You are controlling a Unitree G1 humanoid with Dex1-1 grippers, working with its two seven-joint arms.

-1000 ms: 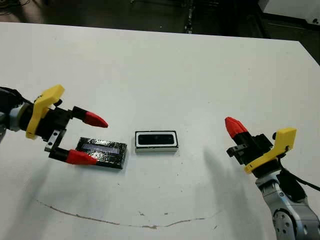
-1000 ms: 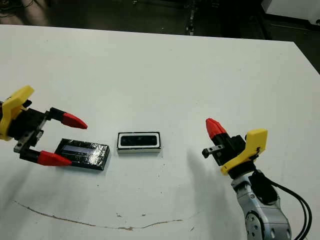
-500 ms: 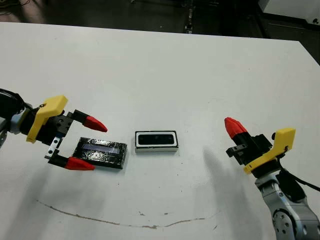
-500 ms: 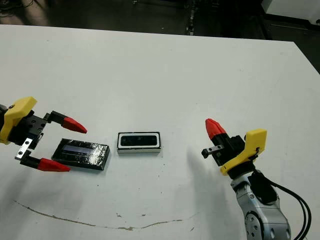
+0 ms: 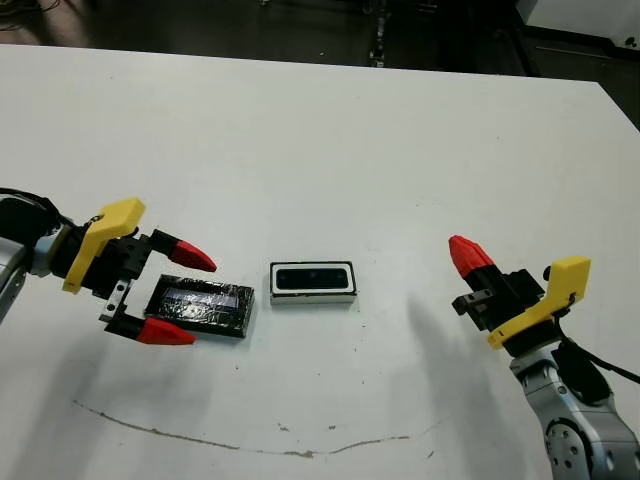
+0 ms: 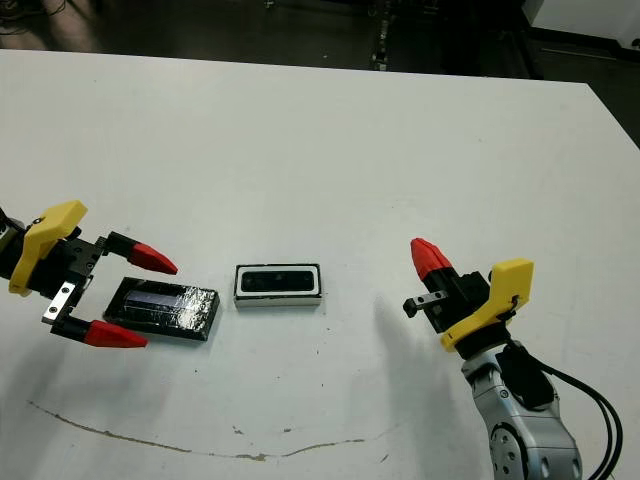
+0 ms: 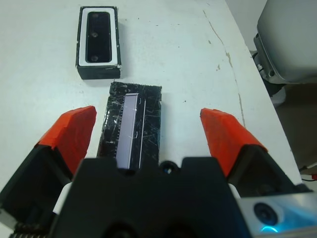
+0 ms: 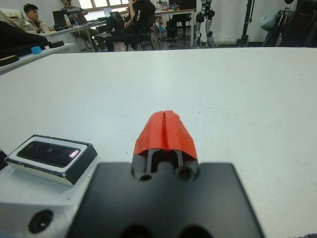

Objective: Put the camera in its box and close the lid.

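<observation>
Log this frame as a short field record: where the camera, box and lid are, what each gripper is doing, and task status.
camera: lying inside the box
box: table centre, uncovered
lid: flat on the table, to the robot's left of the box, apart from it
left gripper: open, fingers straddling the lid's outer end, not gripping
right gripper: shut, empty, off to the right
status: camera in, lid not yet on

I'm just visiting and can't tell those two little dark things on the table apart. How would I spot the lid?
On the white table, look to the robot's left side, where the left gripper hovers with its jaws open. The lid lies flat on the table partly between those red fingers. Unlike the white-rimmed box beside it, which holds the camera, the lid is glossy black with a pale strip across its top.
</observation>
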